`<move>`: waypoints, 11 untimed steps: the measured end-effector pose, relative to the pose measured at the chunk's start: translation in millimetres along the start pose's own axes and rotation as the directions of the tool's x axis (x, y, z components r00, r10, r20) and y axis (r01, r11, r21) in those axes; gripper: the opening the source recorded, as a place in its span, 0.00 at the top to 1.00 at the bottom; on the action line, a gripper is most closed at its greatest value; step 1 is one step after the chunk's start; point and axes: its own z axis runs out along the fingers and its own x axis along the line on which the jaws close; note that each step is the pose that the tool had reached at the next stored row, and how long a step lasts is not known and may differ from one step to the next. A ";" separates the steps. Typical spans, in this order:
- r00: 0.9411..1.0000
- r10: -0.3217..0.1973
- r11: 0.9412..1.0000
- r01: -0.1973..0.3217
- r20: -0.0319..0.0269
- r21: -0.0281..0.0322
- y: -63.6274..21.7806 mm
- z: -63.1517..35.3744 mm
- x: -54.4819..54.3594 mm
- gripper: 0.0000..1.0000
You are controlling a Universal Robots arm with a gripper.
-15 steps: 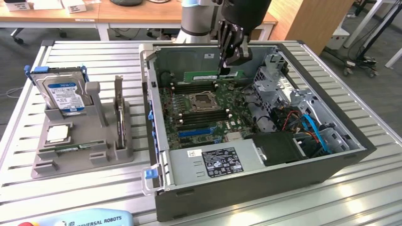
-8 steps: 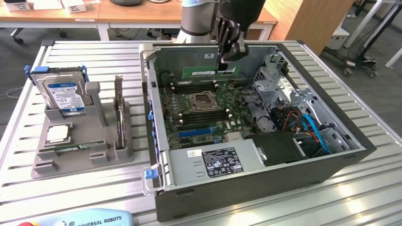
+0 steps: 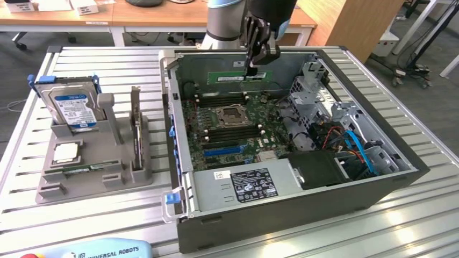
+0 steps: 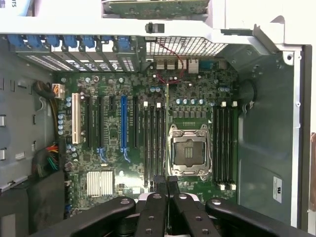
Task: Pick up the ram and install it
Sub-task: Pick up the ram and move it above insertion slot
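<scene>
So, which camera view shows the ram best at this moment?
The exterior view: the ram shows its whole long green side there, gripped by the hand above the open computer case. In the wrist view the ram is edge-on, a thin line running out from the hand.

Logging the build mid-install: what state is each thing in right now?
pincer: shut on the ram
ram: held over the motherboard, not in a slot
computer case: side open
processor socket: empty
hard drive: upright in grey holder
</scene>
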 end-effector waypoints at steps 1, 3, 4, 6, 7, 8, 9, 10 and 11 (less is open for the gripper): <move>1.000 0.000 1.000 0.000 0.000 0.000 -0.1 0.0 0.0 0.88; 1.000 0.000 1.000 0.000 0.000 0.000 -3.2 -0.1 -0.1 0.88; 1.000 0.000 1.000 0.000 0.000 0.000 -6.4 -0.2 -0.2 0.88; 1.000 0.000 1.000 0.000 0.000 0.000 -11.8 -0.4 -0.3 0.88; 1.000 0.000 1.000 0.000 0.000 0.000 -13.5 -0.4 -0.3 0.88; 1.000 0.000 1.000 0.000 0.000 0.000 -14.3 -0.4 -0.3 0.88; 1.000 0.000 1.000 0.000 0.000 0.000 -15.0 -0.4 -0.3 0.88; 1.000 0.000 1.000 0.000 0.000 0.000 -15.6 -0.1 -0.4 0.88; 1.000 0.000 1.000 0.000 0.000 0.000 -15.7 0.7 -0.4 0.88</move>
